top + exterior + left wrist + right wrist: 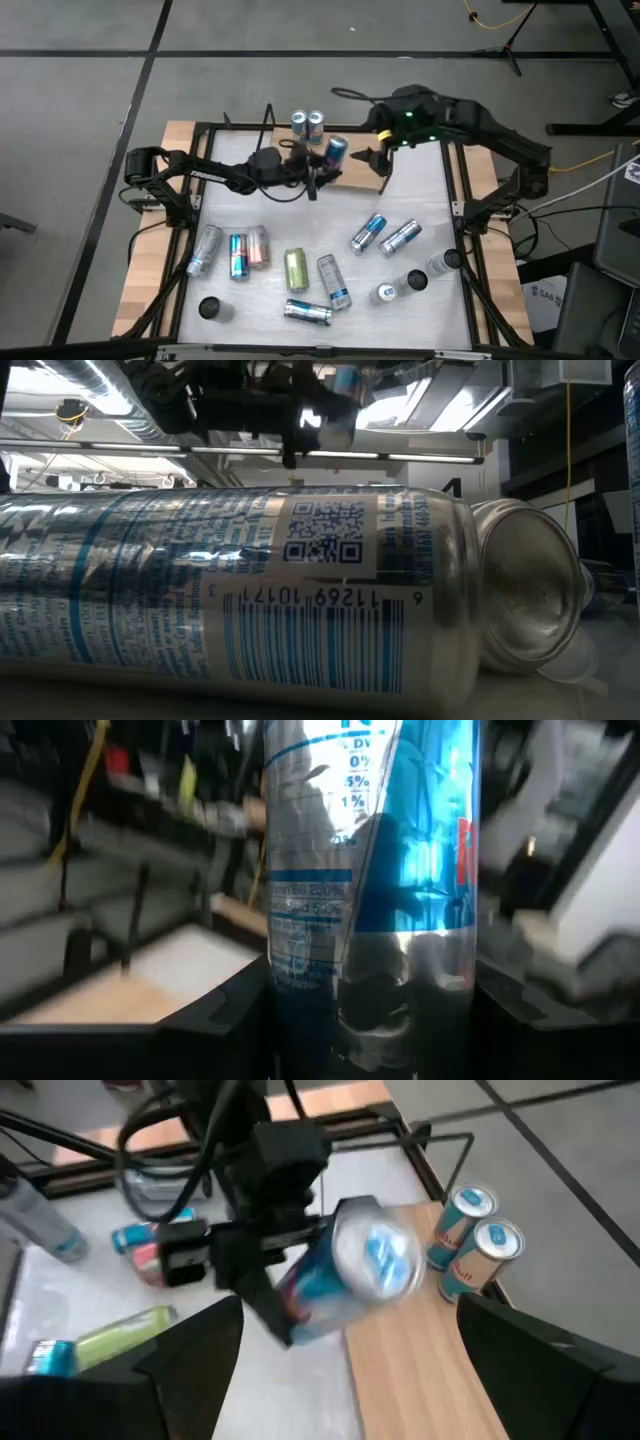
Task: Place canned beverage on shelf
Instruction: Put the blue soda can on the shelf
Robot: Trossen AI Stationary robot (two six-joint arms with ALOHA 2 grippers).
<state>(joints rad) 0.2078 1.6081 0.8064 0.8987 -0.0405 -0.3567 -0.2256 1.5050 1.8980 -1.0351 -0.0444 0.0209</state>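
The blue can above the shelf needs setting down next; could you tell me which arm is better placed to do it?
Left. The left gripper already holds the blue can over the shelf board, beside the two standing cans. The right gripper hovers empty at the board's other end.

can (370,890): glossy blue-silver metal | shelf (420,1350): light matt wood

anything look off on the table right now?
Mostly clutter: many loose cans lie on their sides. Two cans stand on the shelf. The left end effector holds a blue can tilted above the board. No spill or damage shows.
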